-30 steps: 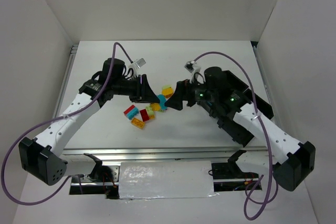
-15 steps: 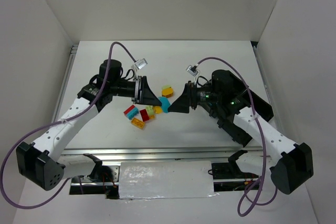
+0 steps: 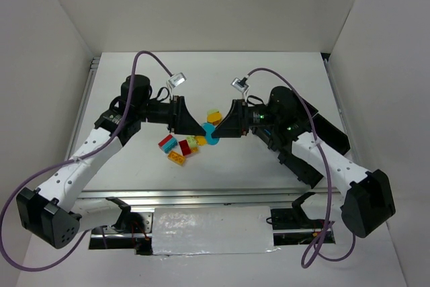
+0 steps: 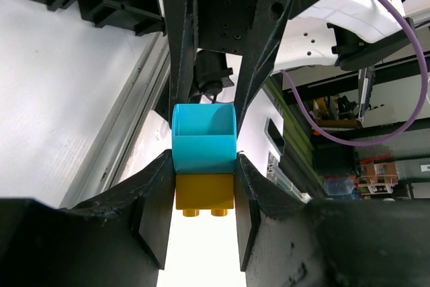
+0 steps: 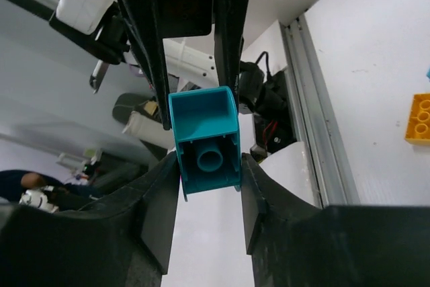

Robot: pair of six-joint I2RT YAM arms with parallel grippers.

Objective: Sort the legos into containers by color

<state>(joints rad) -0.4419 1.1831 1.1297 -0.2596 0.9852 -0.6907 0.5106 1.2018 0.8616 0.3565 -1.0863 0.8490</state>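
A: Left gripper [image 4: 204, 196], state?
B: Clamped on a yellow brick [image 4: 205, 191], a pad touching each side. A cyan brick [image 4: 203, 140] sits stacked on it, just past the fingertips.

A: Right gripper [image 5: 208, 179]?
B: Pinching that same cyan brick, one finger [image 5: 161, 206] pressed on each side. The brick's hollow underside with its round tube faces the right wrist camera. The yellow one is hidden behind it in that view.

A: So both claws are on one stack?
B: Yes. In the overhead view they meet tip to tip at center frame with the cyan piece between them. The stack is held clear of the table [image 3: 235, 169].

A: Other legos?
B: A loose pile [image 3: 180, 147] lies just lower left of the meeting point, with red, yellow-orange and lime green pieces close together. A single yellow-orange brick [image 3: 214, 116] lies just above the fingertips, apart from the pile.

A: Containers?
B: The black tray [image 3: 338, 140] is right of center, mostly covered by the right arm. Can't tell what is in the compartments.
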